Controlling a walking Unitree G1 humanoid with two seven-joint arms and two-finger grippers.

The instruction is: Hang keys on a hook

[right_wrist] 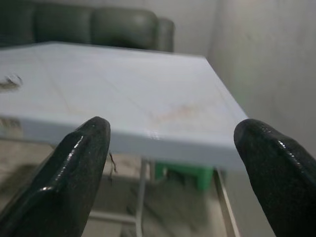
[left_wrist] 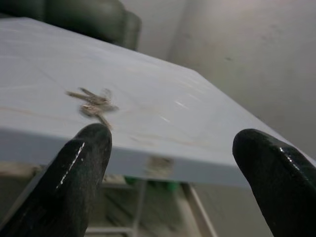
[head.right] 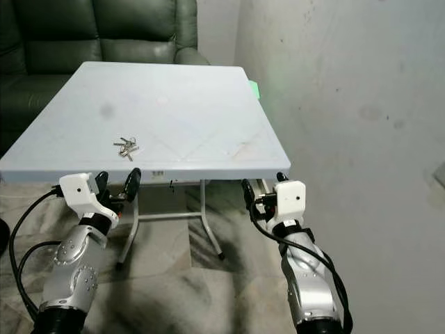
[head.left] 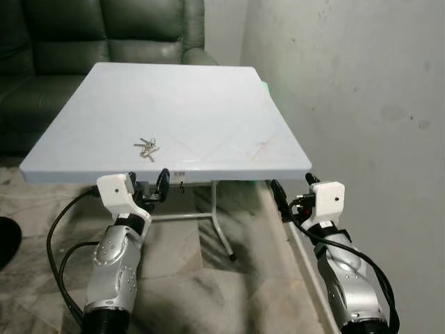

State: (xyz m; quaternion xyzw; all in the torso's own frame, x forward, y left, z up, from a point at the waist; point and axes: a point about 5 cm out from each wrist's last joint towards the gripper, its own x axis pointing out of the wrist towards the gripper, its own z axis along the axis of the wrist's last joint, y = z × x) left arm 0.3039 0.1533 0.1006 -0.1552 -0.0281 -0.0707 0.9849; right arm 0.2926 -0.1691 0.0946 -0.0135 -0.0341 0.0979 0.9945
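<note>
A small bunch of metal keys [head.left: 146,148] lies on the pale blue-white table [head.left: 208,104], near its front edge on the left side; the left wrist view also catches the keys [left_wrist: 94,102]. My left gripper [head.left: 149,186] hovers open just above and in front of the table edge, almost in line with the keys. Off to the right, my right gripper [head.left: 293,193] is open too, level with the table's front right corner. Nothing is between either pair of fingers.
A dark green sofa [head.left: 76,42] stands behind the table. A bare grey wall [head.left: 361,90] runs along the right side, close to the table. Metal table legs [head.left: 219,223] stand on the marbled floor underneath. A green object [head.left: 265,86] peeks out at the table's right edge.
</note>
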